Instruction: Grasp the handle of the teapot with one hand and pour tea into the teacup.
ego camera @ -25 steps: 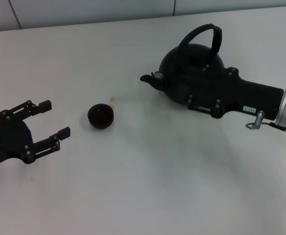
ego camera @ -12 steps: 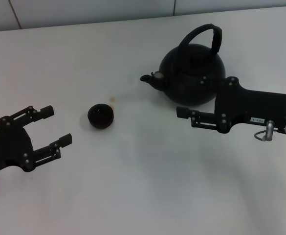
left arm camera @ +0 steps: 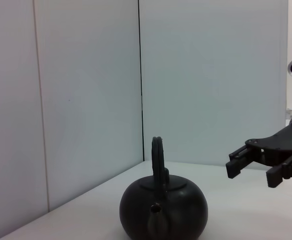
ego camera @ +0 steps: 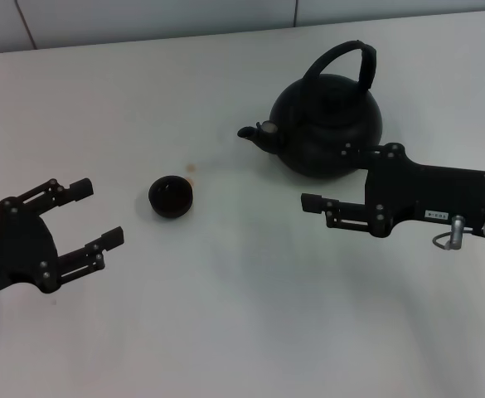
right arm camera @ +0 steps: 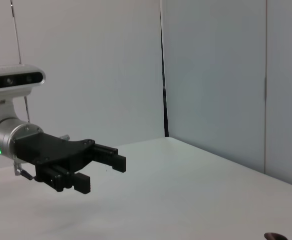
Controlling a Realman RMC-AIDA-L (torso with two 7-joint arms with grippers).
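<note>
The matte-black teapot (ego camera: 329,124) stands upright at the back right of the table, spout pointing left, and shows in the left wrist view (left arm camera: 163,212). Its arched handle (ego camera: 346,60) stands free over the lid. The tiny black teacup (ego camera: 172,196) sits left of the spout, apart from it. My right gripper (ego camera: 323,176) is open and empty, just in front of the teapot's body, below the handle; it also appears in the left wrist view (left arm camera: 255,165). My left gripper (ego camera: 99,213) is open and empty, left of the teacup, and shows in the right wrist view (right arm camera: 98,170).
The white table (ego camera: 242,332) stretches in front of both arms. A pale panelled wall (ego camera: 143,16) runs along the table's back edge. A small brownish stain (ego camera: 191,168) lies just behind the teacup.
My right gripper has drawn back from the teapot's body toward the table's front and now sits clear of it. The teapot, the teacup and the left gripper have hardly moved.
</note>
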